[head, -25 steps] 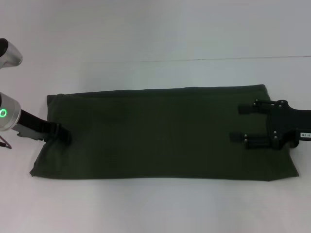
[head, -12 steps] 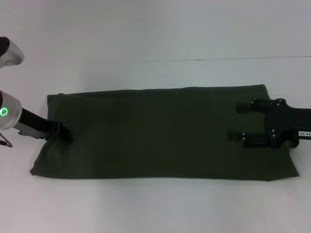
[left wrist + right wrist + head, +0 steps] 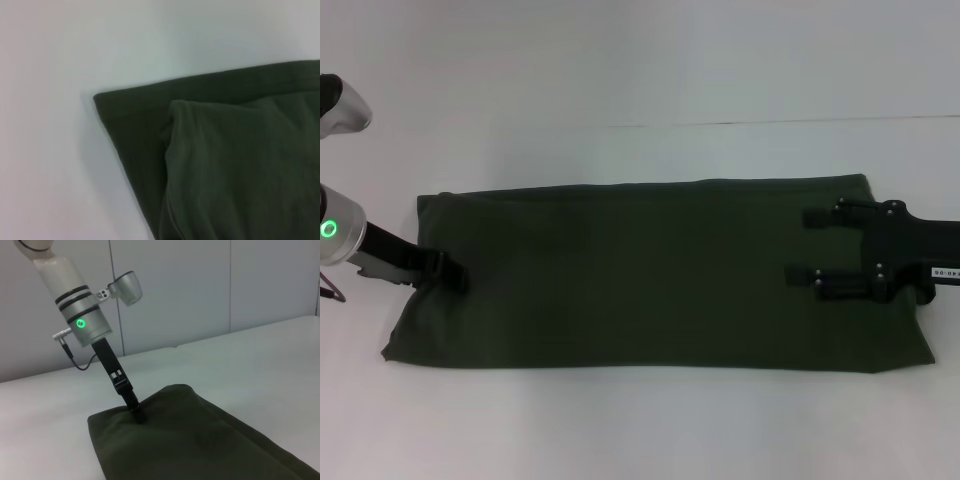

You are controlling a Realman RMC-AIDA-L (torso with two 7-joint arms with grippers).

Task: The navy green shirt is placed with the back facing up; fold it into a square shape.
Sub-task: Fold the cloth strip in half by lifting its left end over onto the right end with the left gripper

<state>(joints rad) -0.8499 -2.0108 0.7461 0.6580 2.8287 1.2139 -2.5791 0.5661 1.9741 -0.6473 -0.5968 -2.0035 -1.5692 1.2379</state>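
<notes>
The navy green shirt (image 3: pixel 650 275) lies flat on the white table as a long dark olive band, plain side up. My left gripper (image 3: pixel 453 277) is at the shirt's left end, slanting down with its tip part open on the cloth near the edge; it also shows in the right wrist view (image 3: pixel 136 410). The left wrist view shows a corner of the shirt (image 3: pixel 230 150) with a folded layer on top. My right gripper (image 3: pixel 808 247) is open over the shirt's right end, fingers pointing left, holding nothing.
The white table (image 3: pixel 640 420) runs all around the shirt, with a seam line (image 3: pixel 720 123) across the back. A grey wall (image 3: pixel 200 290) stands behind the table in the right wrist view.
My right gripper has shifted slightly left and toward the far side over the shirt's right end. The left gripper and the shirt have not visibly moved.
</notes>
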